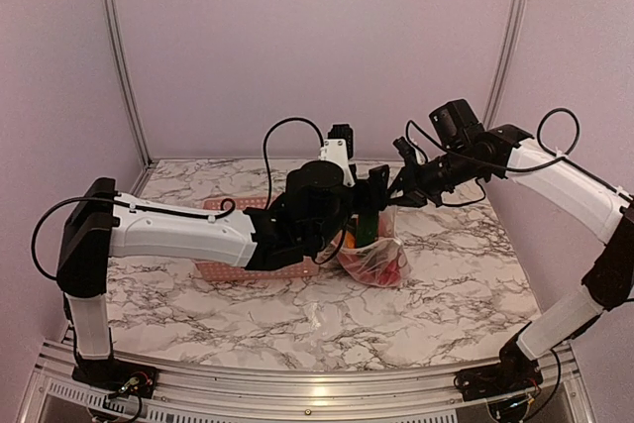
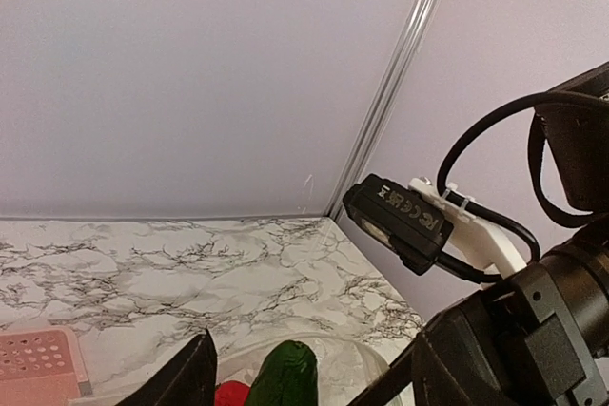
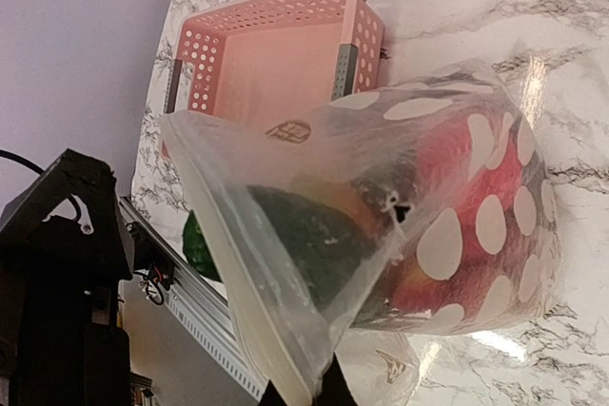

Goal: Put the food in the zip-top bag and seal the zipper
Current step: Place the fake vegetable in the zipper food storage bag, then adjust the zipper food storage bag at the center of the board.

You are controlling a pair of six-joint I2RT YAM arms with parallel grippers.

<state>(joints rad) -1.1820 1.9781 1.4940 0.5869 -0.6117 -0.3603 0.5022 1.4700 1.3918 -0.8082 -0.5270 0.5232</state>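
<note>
On the table (image 1: 198, 314), near the basket (image 3: 276, 54), the bag (image 3: 447, 235) is being held open, its mouth edge pinched by the closed right gripper (image 3: 303, 395). Red food (image 3: 433, 164) is lying inside. A green piece (image 2: 285, 373) is being let go over it between the parted jaws of the left gripper (image 2: 297, 377). The zipper (image 3: 224, 254) is not yet sealed.

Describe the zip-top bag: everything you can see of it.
The zip-top bag is clear, soft plastic printed with white round dots, crumpled and bulging. Its bottom rests on the marble table next to the pink basket; whether the two touch cannot be told. Its mouth is open and raised, and the right end effector pinches the zipper strip at one spot. Inside lie red pieces and a dark piece.
</note>
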